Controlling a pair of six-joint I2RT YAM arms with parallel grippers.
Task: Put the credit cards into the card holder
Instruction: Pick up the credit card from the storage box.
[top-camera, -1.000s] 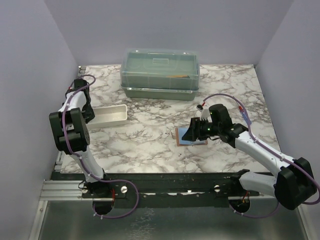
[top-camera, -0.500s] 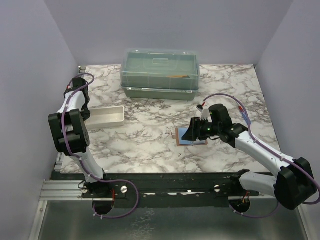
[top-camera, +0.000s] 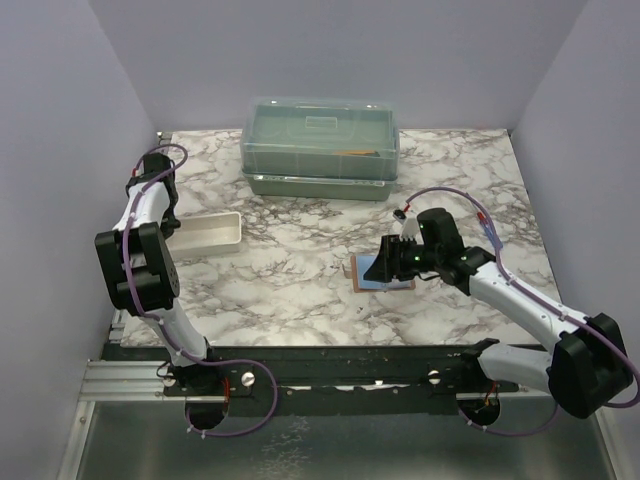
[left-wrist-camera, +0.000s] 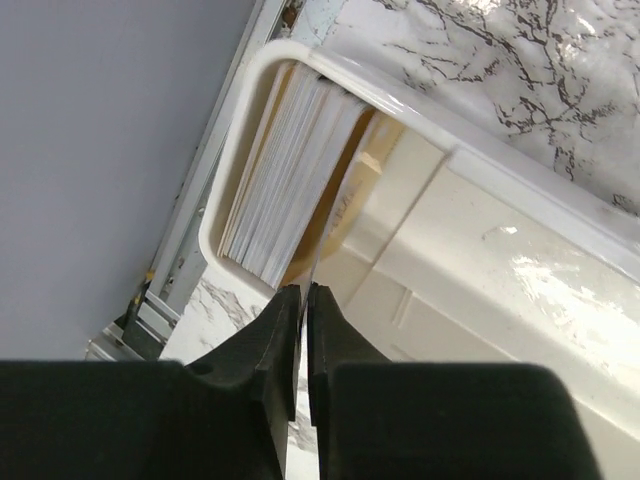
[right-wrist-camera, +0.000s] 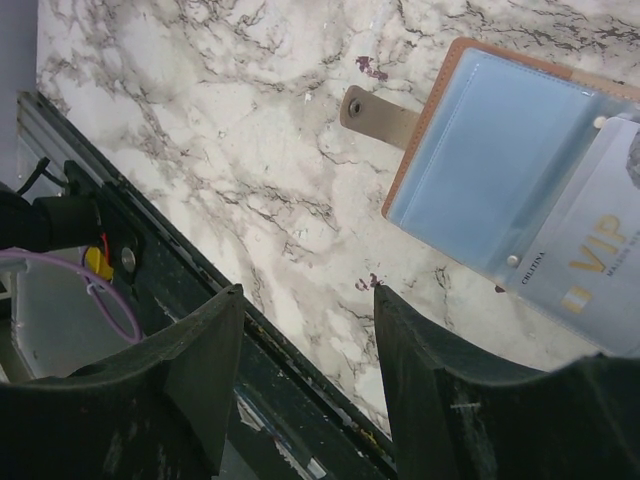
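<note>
**Card stock and holder, 2-arm station**

Item 1: small brown leather-look folding card holder (right-wrist-camera: 490, 160), lying open on the white marble-pattern surface (top-camera: 300, 285) right of centre. Bluish clear pockets face up and the snap tab (right-wrist-camera: 378, 115) is spread flat. A pale card marked VIP (right-wrist-camera: 600, 265) sits at its far pocket.

Item 2: thin pale plastic credit cards (left-wrist-camera: 285, 180), stacked on edge in the left end of a long white rectangular tray (left-wrist-camera: 520, 170).

Item 3: left gripper (left-wrist-camera: 302, 295), at that tray end. Its jaws are narrowed to a slit, pinching 1 edge-on card (left-wrist-camera: 335, 215) beside the stack.

Item 4: right gripper (right-wrist-camera: 305, 300), above the surface just beside the card holder. Its jaws stand wide and hold nothing.

Item 5: translucent green lidded box (top-camera: 322, 140), at the far edge.
</note>
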